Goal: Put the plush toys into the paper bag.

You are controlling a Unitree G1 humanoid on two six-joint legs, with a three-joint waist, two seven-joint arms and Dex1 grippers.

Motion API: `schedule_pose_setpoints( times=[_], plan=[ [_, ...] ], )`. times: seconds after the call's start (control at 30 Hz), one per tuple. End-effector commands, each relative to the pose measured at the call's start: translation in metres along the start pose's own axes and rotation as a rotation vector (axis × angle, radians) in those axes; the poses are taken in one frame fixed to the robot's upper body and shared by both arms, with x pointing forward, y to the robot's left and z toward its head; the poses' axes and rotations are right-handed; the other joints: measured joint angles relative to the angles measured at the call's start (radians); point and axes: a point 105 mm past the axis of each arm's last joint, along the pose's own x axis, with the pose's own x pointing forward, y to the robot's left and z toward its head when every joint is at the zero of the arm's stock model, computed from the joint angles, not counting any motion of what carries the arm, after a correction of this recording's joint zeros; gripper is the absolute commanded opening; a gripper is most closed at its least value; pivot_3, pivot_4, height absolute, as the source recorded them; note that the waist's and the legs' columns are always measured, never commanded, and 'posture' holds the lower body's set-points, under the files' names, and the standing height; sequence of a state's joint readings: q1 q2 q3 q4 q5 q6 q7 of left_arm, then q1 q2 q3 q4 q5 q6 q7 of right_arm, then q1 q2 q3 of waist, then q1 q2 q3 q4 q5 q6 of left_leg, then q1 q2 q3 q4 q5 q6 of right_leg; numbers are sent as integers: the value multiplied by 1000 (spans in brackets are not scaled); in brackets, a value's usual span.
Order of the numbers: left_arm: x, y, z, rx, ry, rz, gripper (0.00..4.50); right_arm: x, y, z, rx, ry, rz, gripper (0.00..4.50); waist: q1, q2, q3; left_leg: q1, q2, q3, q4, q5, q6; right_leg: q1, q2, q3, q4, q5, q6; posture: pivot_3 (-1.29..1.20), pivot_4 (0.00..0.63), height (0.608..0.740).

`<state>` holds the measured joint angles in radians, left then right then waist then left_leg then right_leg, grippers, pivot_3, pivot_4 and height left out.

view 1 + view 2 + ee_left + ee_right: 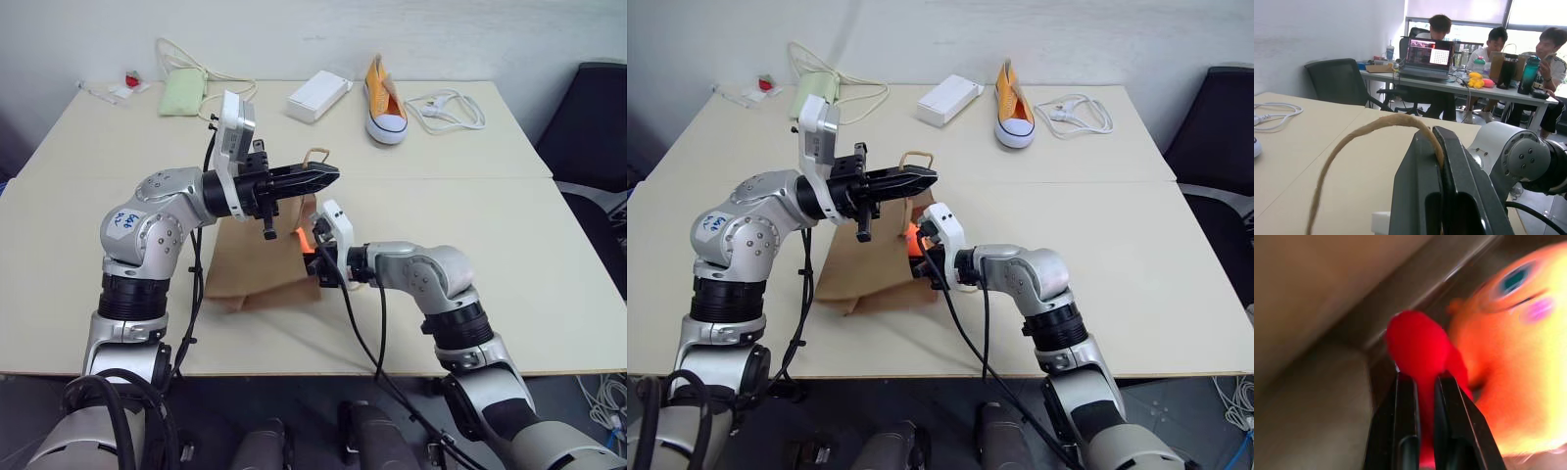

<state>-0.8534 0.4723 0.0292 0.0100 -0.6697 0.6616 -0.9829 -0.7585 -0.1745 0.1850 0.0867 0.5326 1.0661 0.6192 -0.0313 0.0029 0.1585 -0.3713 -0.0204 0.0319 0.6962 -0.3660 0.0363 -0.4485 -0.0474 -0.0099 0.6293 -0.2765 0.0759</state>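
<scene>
The brown paper bag (250, 264) lies on the table with its mouth raised. My left gripper (331, 176) is shut on one looped handle (1376, 126) and holds it up above the bag. At the bag's mouth, my right gripper (313, 259) points left into the opening. It is shut on the small red plush toy (1415, 340). The orange fish-like plush toy (1508, 357), with its round eye, sits right beside the red one inside the bag's brown walls. From the head views the orange toy (304, 238) shows as a bright patch in the opening.
At the table's far side lie an orange-and-white sneaker (384, 103), a white box (317, 95), a pale green pouch (182, 93) with cord and a white cable (446, 108). A black chair (593, 117) stands at the right. People sit at a desk (1459, 83) beyond the table.
</scene>
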Motion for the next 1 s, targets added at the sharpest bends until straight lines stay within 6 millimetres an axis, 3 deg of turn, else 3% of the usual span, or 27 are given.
schedule_pose_setpoints(
  times=[0.03,0.33,0.43,0.57,0.63,0.73,0.87,1.0],
  plan=[
    [-3,-2,11,52,-18,1,0,-5,7,12,-45,-43,30,343,0,0,0,0,0,0,0,0,0,0,0,0,0,0,0,0,150,740],
    [-13,-1,6,37,3,27,0,-43,20,26,-115,-108,24,3364,3,0,0,0,0,-1,0,0,0,0,0,0,0,0,0,0,150,740],
    [-14,-2,5,35,4,31,0,-66,19,30,-140,-137,-44,4427,4,0,0,0,0,-1,0,0,0,0,-1,0,0,0,0,0,150,740],
    [-15,-3,5,32,6,33,0,-106,15,27,-129,-160,-168,4427,8,0,0,-1,0,-1,0,0,0,0,-1,0,-1,0,0,0,150,740],
    [-16,-3,5,31,8,34,0,-135,6,15,-63,-170,-275,4427,14,0,0,-1,0,-2,-1,0,0,0,-1,0,-2,0,0,0,150,740],
    [-16,-4,6,32,7,32,0,-161,0,-11,50,-170,-366,4427,28,0,0,-1,0,-2,-2,0,0,1,-1,0,-2,0,0,0,150,740],
    [-15,-5,6,34,6,25,0,-168,-8,-53,201,-126,-456,4427,29,0,0,0,0,-1,-2,0,0,1,-1,1,-2,0,0,0,150,740],
    [-13,-5,7,37,4,23,0,-152,-6,-81,361,-135,-402,4427,26,0,0,1,0,1,-3,0,1,0,-1,3,-1,0,0,0,150,740]
  ],
)
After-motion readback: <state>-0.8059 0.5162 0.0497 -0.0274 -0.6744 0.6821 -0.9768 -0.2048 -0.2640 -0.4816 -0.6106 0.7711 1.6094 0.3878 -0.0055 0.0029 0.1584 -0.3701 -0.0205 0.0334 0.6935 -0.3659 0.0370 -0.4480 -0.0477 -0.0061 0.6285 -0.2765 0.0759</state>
